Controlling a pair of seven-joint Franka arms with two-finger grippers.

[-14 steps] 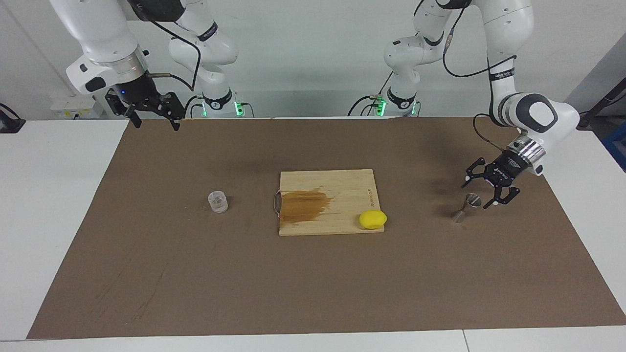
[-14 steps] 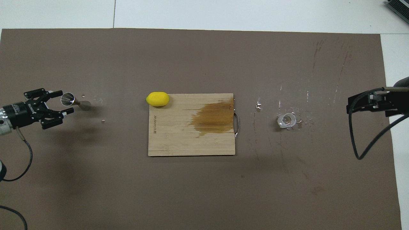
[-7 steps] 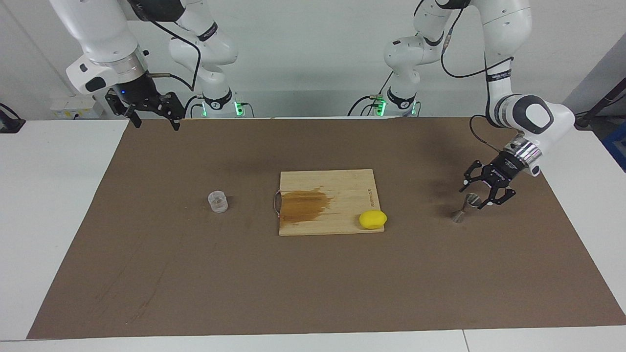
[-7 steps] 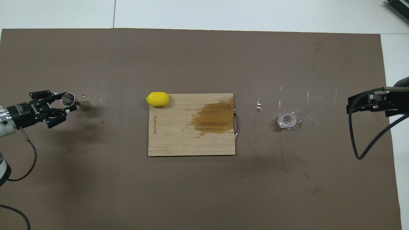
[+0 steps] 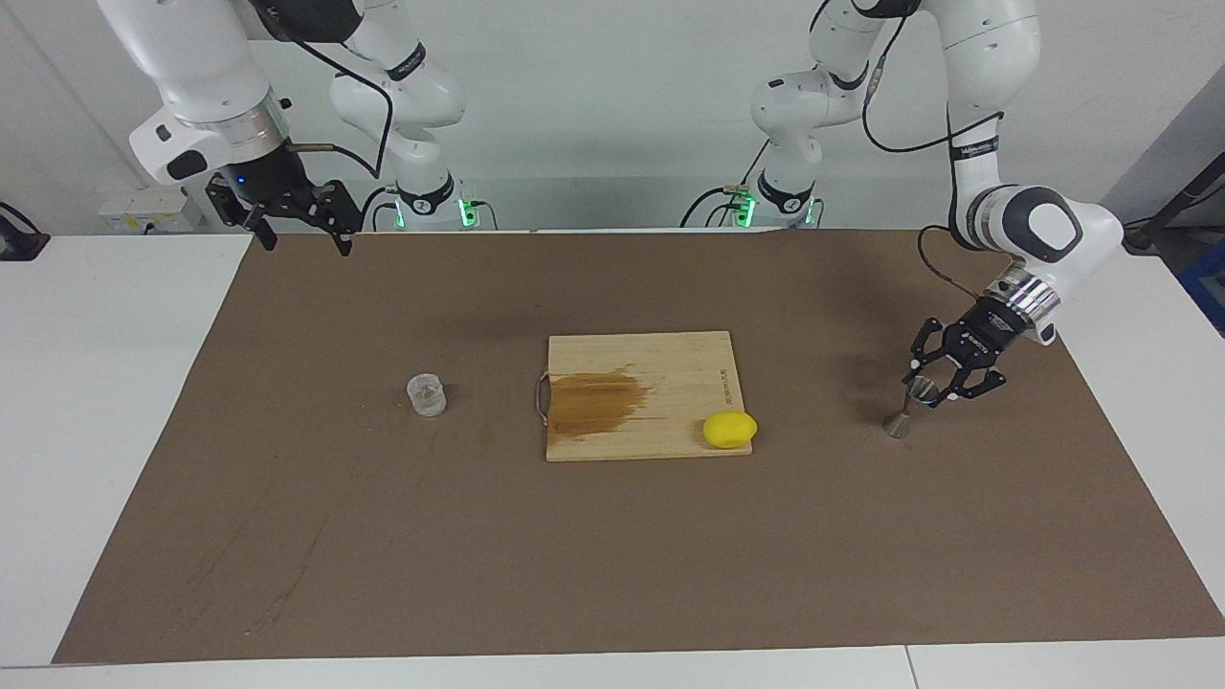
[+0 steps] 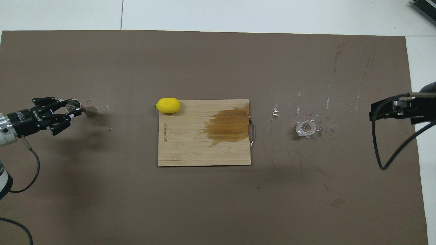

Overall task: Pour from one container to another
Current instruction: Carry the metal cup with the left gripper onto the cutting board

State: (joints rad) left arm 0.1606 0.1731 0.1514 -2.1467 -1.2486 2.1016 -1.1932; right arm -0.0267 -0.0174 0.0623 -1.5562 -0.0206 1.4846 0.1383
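The steel jigger [image 5: 900,419] stands on the brown mat toward the left arm's end of the table. My left gripper [image 5: 924,390] comes in low from that end and is shut on the jigger's upper cone. From above, the fingertips [image 6: 77,112] pinch the jigger [image 6: 89,111] at its open top, with the left gripper [image 6: 73,108] level with it. The clear cup [image 5: 426,394] stands alone toward the right arm's end, with droplets around the cup [image 6: 305,128]. My right gripper [image 5: 304,239] waits open, high over the middle of the mat's edge at its end of the table, far from the cup.
A wooden cutting board [image 5: 670,383] with a brown wet stain lies mid-table. A yellow lemon [image 5: 729,429] rests on its corner toward the left arm's end. From above, the lemon [image 6: 168,105] overhangs the board [image 6: 190,146].
My left gripper has closed its fingers onto the jigger's upper cone and shifted slightly toward it. The right arm, cup, board and lemon have not moved.
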